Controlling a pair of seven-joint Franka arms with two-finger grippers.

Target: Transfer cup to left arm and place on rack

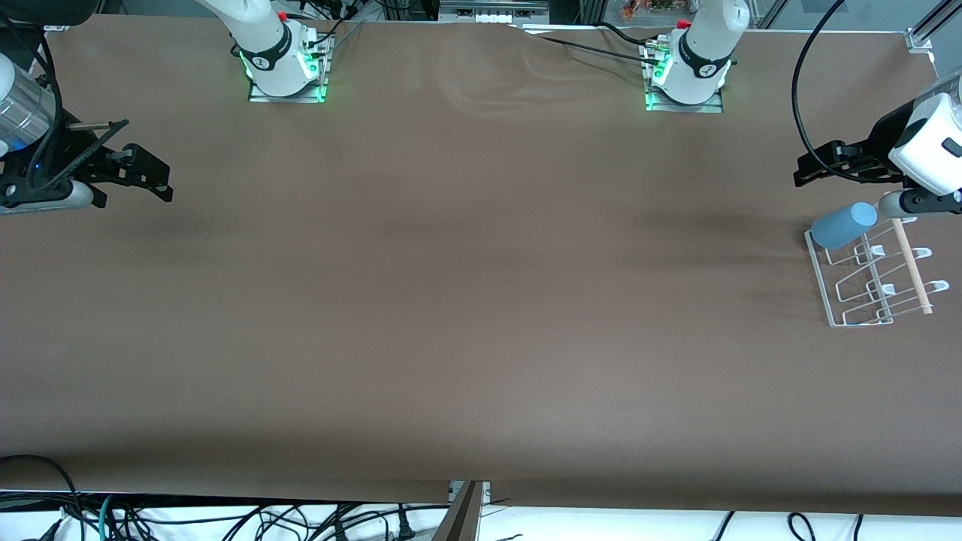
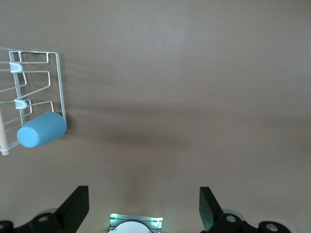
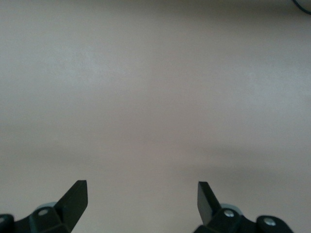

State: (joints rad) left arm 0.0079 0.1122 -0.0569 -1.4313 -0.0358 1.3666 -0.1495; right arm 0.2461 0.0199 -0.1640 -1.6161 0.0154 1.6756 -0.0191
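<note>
Brown table (image 1: pixel 451 300) bearing rack (image 1: pixel 864 289)

one cup (image 1: pixel 843 225), one rack (image 1: pixel 864 282), two arms.

rack (image 2: pixel 34 92): wholly in view near 3 o'clock edge | left arm (image 1: pixel 928 150): cut off at 3 o'clock edge | right gripper (image 1: pixel 146 176): body cut off at 9 o'clock edge

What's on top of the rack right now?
The cup lies tilted on the rack at its end farther from the front camera, propped on the prongs. The other prongs are bare. Which prong carries it is hidden by the cup. Both grippers are open and clear.
</note>
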